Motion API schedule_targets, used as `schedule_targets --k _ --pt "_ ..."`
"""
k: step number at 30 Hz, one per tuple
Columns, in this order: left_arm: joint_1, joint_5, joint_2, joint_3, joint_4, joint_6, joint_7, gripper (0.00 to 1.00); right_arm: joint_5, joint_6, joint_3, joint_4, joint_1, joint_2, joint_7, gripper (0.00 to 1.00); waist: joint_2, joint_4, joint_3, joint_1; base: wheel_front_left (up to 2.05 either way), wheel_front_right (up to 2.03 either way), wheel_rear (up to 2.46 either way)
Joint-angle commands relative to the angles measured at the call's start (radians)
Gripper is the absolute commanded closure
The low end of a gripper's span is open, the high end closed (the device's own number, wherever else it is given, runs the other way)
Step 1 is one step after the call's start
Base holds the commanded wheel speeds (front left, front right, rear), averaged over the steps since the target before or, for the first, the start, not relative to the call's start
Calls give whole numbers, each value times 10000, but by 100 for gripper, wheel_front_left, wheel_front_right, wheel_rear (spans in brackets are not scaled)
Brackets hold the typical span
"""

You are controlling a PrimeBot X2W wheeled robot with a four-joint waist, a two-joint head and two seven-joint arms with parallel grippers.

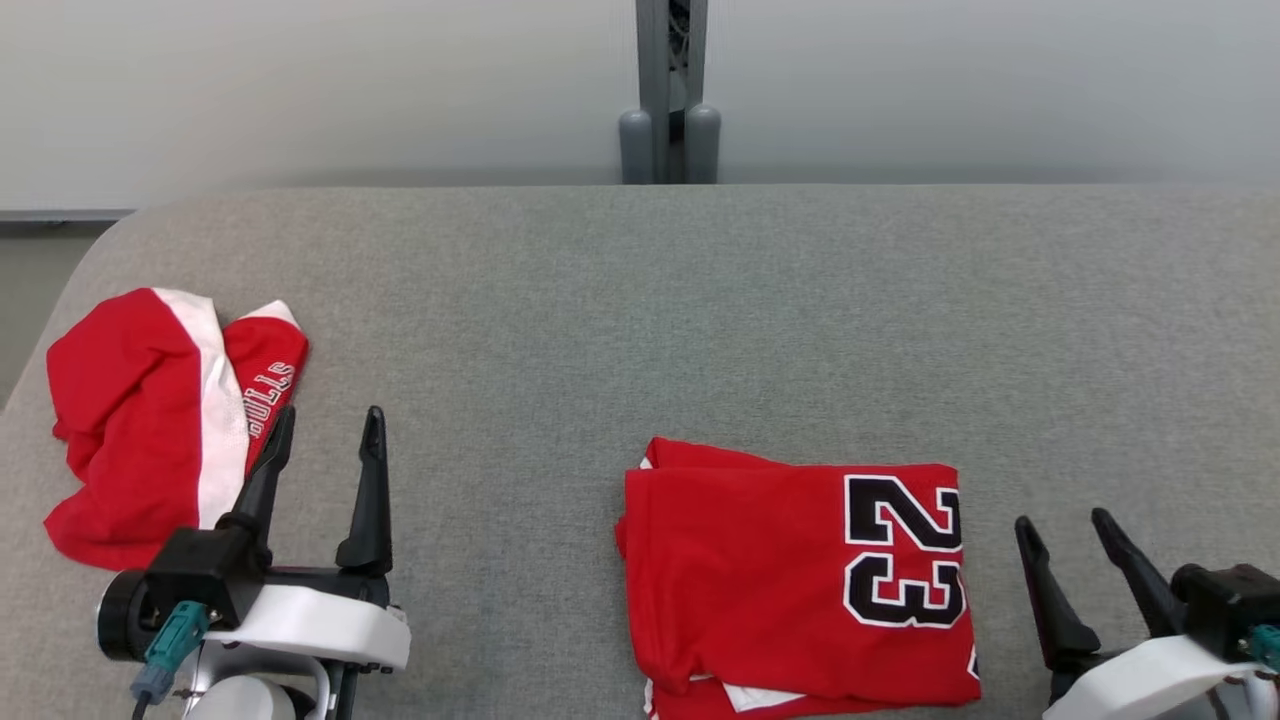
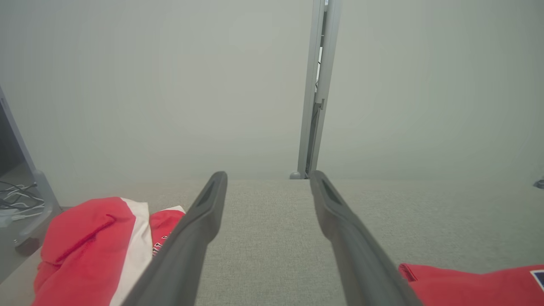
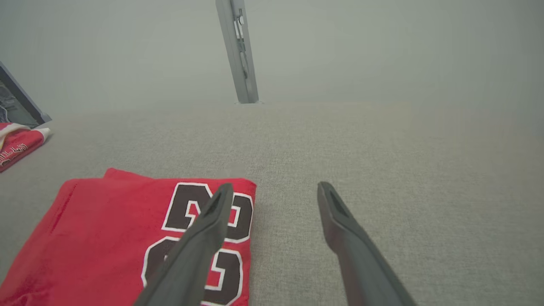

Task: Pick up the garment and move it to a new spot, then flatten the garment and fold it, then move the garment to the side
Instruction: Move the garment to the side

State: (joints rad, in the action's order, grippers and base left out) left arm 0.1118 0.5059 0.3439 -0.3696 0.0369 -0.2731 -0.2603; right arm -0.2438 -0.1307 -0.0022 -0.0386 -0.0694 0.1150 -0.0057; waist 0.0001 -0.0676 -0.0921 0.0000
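Observation:
A red garment [image 1: 780, 570] with a black "23" lies folded into a neat rectangle on the grey fabric table [image 1: 700, 320], near the front and right of centre. In the right wrist view this garment [image 3: 106, 229] sits to the lower left, with the left finger over its number. My right gripper [image 1: 1061, 518] [image 3: 275, 186] is open just right of it, holding nothing. A corner of the garment [image 2: 467, 284] shows in the left wrist view. My left gripper [image 1: 331, 412] [image 2: 267, 175] is open and empty above bare table.
A crumpled red and white piece of clothing [image 1: 130, 420] [image 2: 85, 242] [image 3: 17, 148] lettered "BULLS" lies at the table's left end, beside my left gripper. A grey post [image 1: 670, 100] stands behind the far edge. Cables [image 2: 17, 199] lie beyond the left edge.

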Motion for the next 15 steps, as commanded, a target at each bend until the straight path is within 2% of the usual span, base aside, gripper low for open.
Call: schedule_targets --k 1,9,15 --pt "137 -63 -23 -3 5 24 -56 0 2 2 39 -49 103 72 47 0 -1 -181 -167 0 0 0 0" --pt "445 -270 -361 64 170 255 -55 0 -443 2 720 -1521 466 50 449 0 -1 -690 -696 0 0 0 0" --pt "540 -453 -539 245 259 390 -56 0 -827 2 1066 -2337 879 118 448 0 -1 -826 -970 0 0 0 0"
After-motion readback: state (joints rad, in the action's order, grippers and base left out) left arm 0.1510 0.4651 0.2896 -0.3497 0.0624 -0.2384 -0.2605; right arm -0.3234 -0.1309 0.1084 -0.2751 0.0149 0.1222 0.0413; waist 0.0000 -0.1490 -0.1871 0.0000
